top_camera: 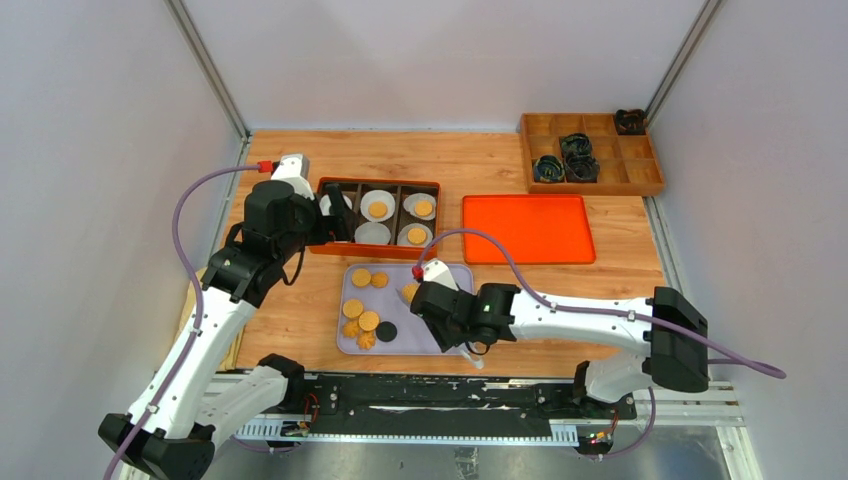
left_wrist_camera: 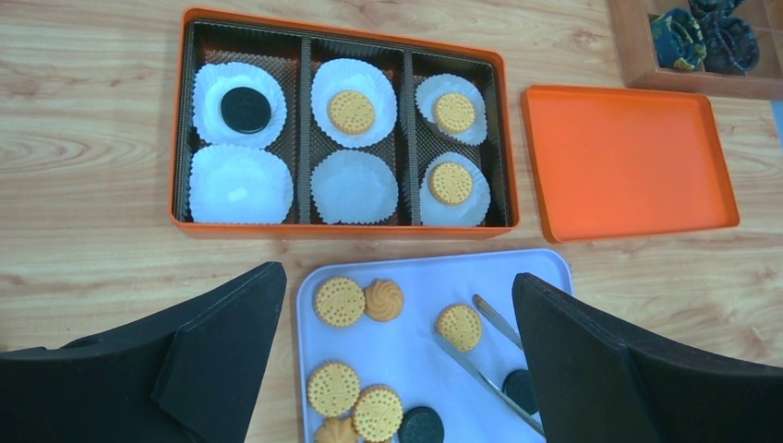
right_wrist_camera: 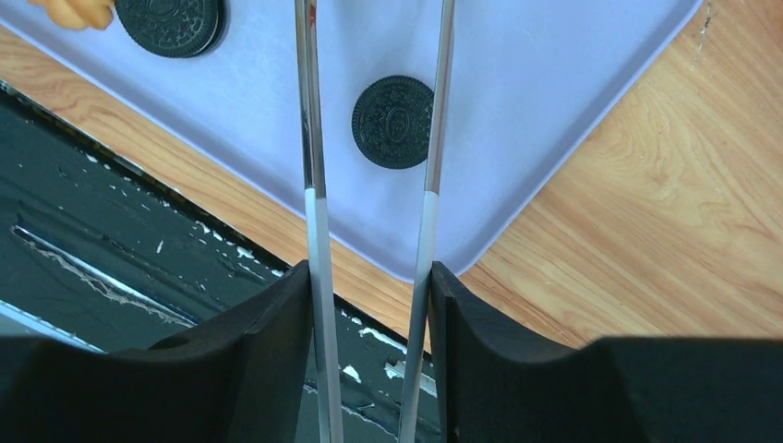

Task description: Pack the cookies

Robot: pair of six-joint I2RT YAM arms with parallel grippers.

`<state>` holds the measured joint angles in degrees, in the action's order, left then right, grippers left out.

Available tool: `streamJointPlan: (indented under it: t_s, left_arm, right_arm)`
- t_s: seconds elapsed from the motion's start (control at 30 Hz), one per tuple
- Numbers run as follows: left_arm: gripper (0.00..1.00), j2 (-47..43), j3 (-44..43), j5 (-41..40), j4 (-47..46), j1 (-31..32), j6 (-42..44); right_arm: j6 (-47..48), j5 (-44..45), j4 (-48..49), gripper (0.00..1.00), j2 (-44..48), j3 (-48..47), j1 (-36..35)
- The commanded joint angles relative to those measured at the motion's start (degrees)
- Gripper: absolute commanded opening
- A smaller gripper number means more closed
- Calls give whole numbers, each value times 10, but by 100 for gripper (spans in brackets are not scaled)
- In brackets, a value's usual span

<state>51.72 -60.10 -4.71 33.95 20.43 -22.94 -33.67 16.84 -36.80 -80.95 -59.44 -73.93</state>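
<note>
The right wrist view shows the right gripper clamped on thin metal tongs, with one black round cookie lying between their prongs on the flat lavender plastic tray; this arm reaches low to the left. The left gripper, jaws wide apart and empty, hovers raised near the orange rectangular box. Its six white paper cups hold four cookies, three golden and one black; nine lie on the tray.
</note>
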Motion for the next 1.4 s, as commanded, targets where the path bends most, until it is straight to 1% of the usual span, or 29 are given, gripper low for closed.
streamJointPlan:
  t_s: [0.0, 0.17, 0.27, 0.33, 0.43, 0.63, 0.77, 0.9, 1.1, 1.23, 1.37]
  left_arm:
    - [100, -5, -4, 1, 5, -2, 6]
    - [100, -11, -8, 0, 8, -2, 6]
    - [100, -13, -7, 2, 8, -2, 4]
    - [100, -12, -8, 2, 8, -2, 4]
    - [100, -12, -11, 1, 9, -2, 5]
    - [100, -11, -22, -7, 17, -2, 4]
    - [100, -8, -23, -14, 19, -2, 5]
    - [100, -8, -25, -25, 23, -2, 9]
    - [100, -4, -26, -36, 27, -2, 20]
    - [100, -2, -27, -47, 28, -2, 26]
    - [100, 0, -29, -55, 33, -2, 32]
  right_arm:
    - [-33, -24, 15, 49, 1, 22, 22]
    - [-32, -35, 26, 44, 7, 31, 23]
    - [-25, -41, 19, 30, 5, 22, 23]
    - [-20, -42, 15, 18, 7, 12, 23]
    - [-12, -36, 12, 8, 17, -2, 23]
    - [33, 15, 5, 5, 27, -71, 29]
    - [75, 19, 9, 5, 2, -131, 57]
    - [117, 7, 30, 5, -44, -188, 90]
    - [154, -34, 58, 3, -133, -264, 136]
    - [166, -58, 68, 2, -191, -305, 150]
    - [175, -61, 71, 3, -224, -325, 155]
